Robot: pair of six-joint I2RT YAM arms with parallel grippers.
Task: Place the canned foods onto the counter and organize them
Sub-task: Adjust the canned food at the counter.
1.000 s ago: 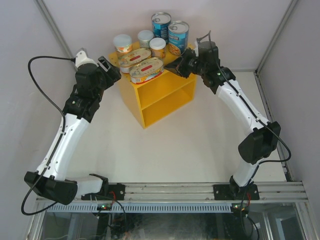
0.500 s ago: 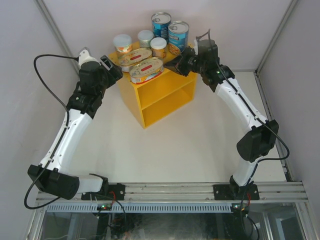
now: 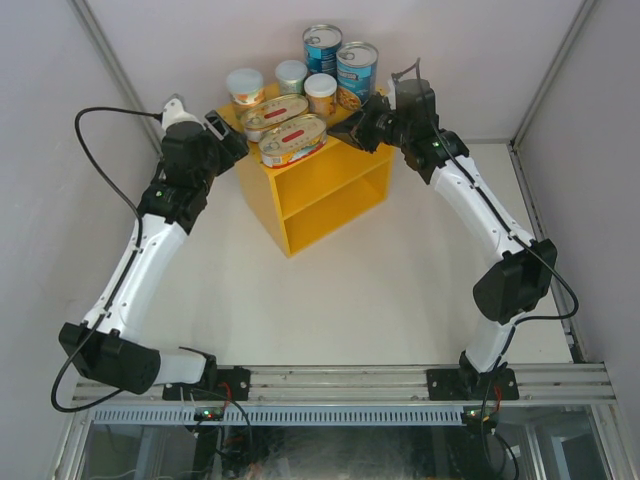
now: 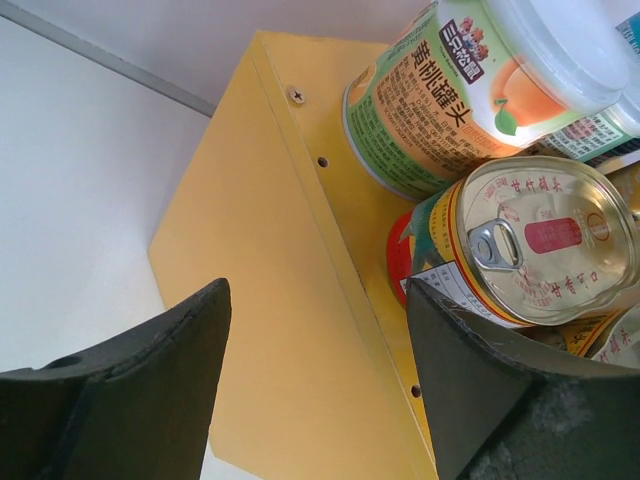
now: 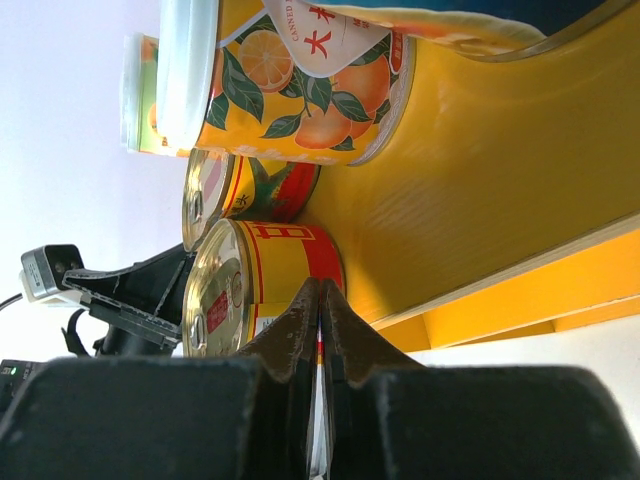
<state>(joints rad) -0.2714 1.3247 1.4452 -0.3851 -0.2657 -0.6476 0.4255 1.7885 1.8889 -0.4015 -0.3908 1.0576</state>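
The yellow counter (image 3: pixel 345 212) carries all the canned foods on its top. Two tall blue cans (image 3: pixel 357 72) stand at the back. Three small pale-lidded cans (image 3: pixel 245 87) sit beside them. Two flat oval tins (image 3: pixel 293 138) lie along the front edge. My left gripper (image 3: pixel 226 133) hangs at the counter's left corner. In the left wrist view the left gripper (image 4: pixel 318 300) is open over the counter's edge (image 4: pixel 270 200), with its right finger against the rear oval tin (image 4: pixel 545 235). My right gripper (image 5: pixel 320 292) is shut and empty, its tips at the front oval tin (image 5: pixel 255 285).
A peach-labelled can (image 4: pixel 460 85) stands just behind the oval tin near my left fingers. An orange-labelled can (image 5: pixel 290 80) stands beyond my right fingertips. Grey walls close in behind and on both sides. White table surface (image 3: pixel 350 300) spreads in front of the counter.
My left arm has swung its gripper closer to the counter's left corner. The right gripper has edged in slightly and stays shut. The cans have barely shifted.
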